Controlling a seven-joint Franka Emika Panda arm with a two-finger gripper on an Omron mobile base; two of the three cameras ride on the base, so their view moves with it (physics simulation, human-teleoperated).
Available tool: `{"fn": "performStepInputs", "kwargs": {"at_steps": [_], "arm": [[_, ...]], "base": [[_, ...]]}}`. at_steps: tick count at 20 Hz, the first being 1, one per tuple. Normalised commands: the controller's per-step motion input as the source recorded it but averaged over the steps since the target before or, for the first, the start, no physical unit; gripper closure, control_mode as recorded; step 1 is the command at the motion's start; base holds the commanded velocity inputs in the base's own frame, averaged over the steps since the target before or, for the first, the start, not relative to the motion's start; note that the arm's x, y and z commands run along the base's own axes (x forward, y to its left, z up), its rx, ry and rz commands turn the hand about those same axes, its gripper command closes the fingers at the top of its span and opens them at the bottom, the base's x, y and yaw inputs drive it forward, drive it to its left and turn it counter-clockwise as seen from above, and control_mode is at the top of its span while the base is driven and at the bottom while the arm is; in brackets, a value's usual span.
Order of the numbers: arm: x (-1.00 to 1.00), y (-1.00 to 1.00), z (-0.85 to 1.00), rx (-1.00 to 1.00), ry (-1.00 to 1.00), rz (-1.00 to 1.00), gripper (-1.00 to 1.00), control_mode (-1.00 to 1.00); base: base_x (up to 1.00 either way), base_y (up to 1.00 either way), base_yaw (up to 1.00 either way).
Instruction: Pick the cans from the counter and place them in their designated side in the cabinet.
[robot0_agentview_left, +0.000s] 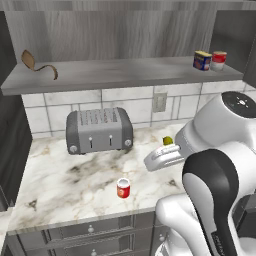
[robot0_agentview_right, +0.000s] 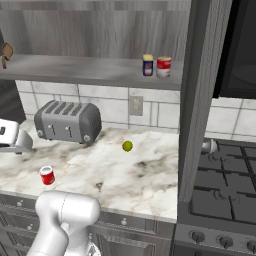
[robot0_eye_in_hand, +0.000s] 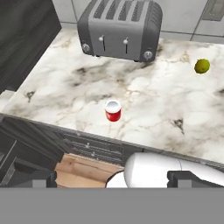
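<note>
A red can (robot0_agentview_left: 123, 188) with a white lid stands upright on the white marble counter (robot0_agentview_left: 65, 180), close to its front edge; it is also seen from the other sides (robot0_agentview_right: 47, 175) (robot0_eye_in_hand: 113, 110). The dark blue can (robot0_agentview_left: 202, 60) with a yellow top stands at the right end of the grey cabinet shelf (robot0_agentview_left: 115, 75) and is seen again there (robot0_agentview_right: 147, 65). My gripper (robot0_eye_in_hand: 109, 180) hangs open high above the counter's front edge. Its fingertips (robot0_eye_in_hand: 33, 177) are wide apart with nothing between them, well short of the red can.
A grey toaster (robot0_agentview_left: 99, 130) stands at the back of the counter. A yellow-green ball (robot0_agentview_left: 167, 141) lies to its right. A red can with a white band (robot0_agentview_left: 218, 60) stands beside the blue can. A brown curled item (robot0_agentview_left: 37, 65) lies at the shelf's left end. A stove (robot0_agentview_right: 225, 195) is at the right.
</note>
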Motion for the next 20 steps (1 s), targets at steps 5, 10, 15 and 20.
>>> {"fn": "performStepInputs", "kwargs": {"at_steps": [5,10,15,20], "arm": [[0.00,0.06,-0.07,0.00,0.00,0.01,-1.00,-1.00],[0.02,0.04,-0.08,0.00,0.00,0.01,-1.00,-1.00],[0.08,0.04,-0.08,0.00,0.00,0.01,-1.00,-1.00],[0.06,0.01,-0.10,0.00,0.00,0.00,-1.00,-1.00]], "base": [[0.00,0.00,0.00],[0.00,0.00,0.00],[0.00,0.00,0.00],[0.00,0.00,0.00]]}}
